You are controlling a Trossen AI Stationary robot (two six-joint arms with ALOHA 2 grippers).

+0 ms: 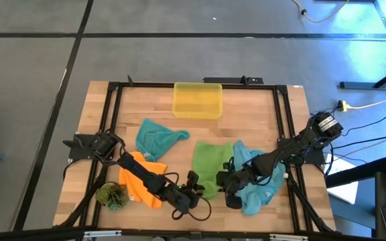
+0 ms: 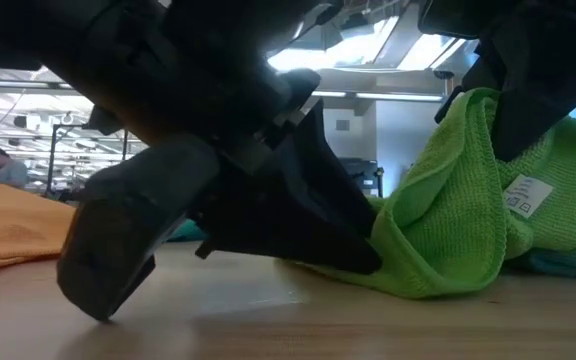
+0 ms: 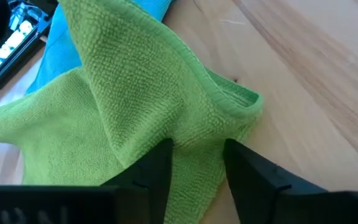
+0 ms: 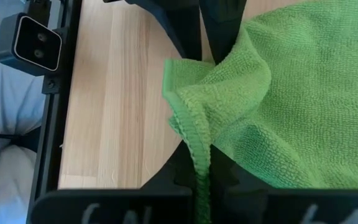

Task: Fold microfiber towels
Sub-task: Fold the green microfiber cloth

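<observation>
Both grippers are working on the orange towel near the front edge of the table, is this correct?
Not quite: the left gripper and right gripper are at the green towel, as both wrist views show. The orange towel lies under the left arm, ungripped.

Bright light falls on my worktop (image 1: 253, 120) from above, with soft shadows only. Seen from table height, ceiling lights (image 2: 408, 45) glare behind my near fingers (image 2: 118, 250), which loom dark and blurred.

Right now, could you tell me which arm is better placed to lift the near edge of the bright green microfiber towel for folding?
Probably the right. The right gripper already pinches the bright green microfiber towel at its hem, while the left gripper only straddles a fold, fingers apart.
</observation>
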